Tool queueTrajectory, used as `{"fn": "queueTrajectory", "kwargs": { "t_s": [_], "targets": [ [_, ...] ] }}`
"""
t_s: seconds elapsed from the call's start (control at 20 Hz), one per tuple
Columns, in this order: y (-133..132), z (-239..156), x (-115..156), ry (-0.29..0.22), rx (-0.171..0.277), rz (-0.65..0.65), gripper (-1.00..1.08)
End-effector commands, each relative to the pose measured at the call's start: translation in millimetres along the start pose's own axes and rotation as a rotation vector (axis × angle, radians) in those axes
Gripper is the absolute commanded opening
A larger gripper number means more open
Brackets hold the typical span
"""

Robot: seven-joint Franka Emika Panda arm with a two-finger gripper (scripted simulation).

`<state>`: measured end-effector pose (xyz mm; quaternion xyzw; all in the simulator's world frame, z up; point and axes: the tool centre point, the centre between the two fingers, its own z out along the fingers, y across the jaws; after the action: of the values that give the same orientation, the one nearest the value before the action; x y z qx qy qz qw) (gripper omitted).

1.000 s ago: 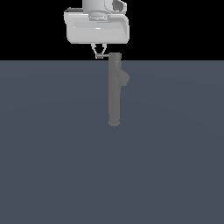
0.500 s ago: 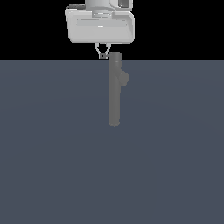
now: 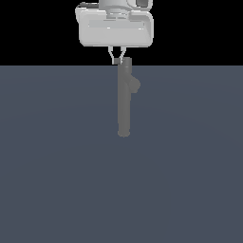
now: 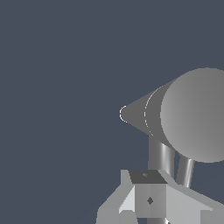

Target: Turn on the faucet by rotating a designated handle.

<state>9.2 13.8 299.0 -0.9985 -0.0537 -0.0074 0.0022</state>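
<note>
The faucet (image 3: 124, 102) is a tall slim grey column with a short stub spout (image 3: 135, 85) on the exterior view's right side. My white gripper (image 3: 116, 60) hangs above it. Its thin fingertips come together just at the exterior view's left of the column's top, with nothing between them. In the wrist view I look down along the faucet (image 4: 192, 114), and the gripper (image 4: 148, 189) sits close beside it. The thin pale rods there are the gripper's own fingers, reaching toward the faucet. The exterior view does not show the handle clearly.
A flat dark blue-grey floor (image 3: 57, 180) lies all around the faucet's base. Black background fills the area behind the gripper body.
The gripper has shifted toward the exterior view's right, bringing its fingertips up to the top of the column. The faucet's handle has swung round.
</note>
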Motion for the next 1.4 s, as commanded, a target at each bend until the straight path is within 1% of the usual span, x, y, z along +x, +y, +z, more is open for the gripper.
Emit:
{"fn": "queueTrajectory", "kwargs": {
  "t_s": [0.0, 0.1, 0.15, 0.7, 0.75, 0.8, 1.35],
  "targets": [
    [32.1, -1.7, -15.1, -0.014, -0.004, 0.034, -1.00],
    [36.6, -2.0, -17.5, -0.015, -0.004, 0.034, -1.00],
    [8.6, -0.3, -6.9, -0.005, 0.001, -0.007, -1.00],
    [75.1, -1.6, 6.1, -0.014, -0.004, 0.032, -1.00],
    [75.1, -1.6, 6.1, -0.014, -0.004, 0.032, -1.00],
    [37.9, -0.2, -1.5, -0.038, 0.013, -0.015, -1.00],
    [67.3, -0.3, 29.7, -0.025, 0.003, 0.012, -1.00]
  ]
}}
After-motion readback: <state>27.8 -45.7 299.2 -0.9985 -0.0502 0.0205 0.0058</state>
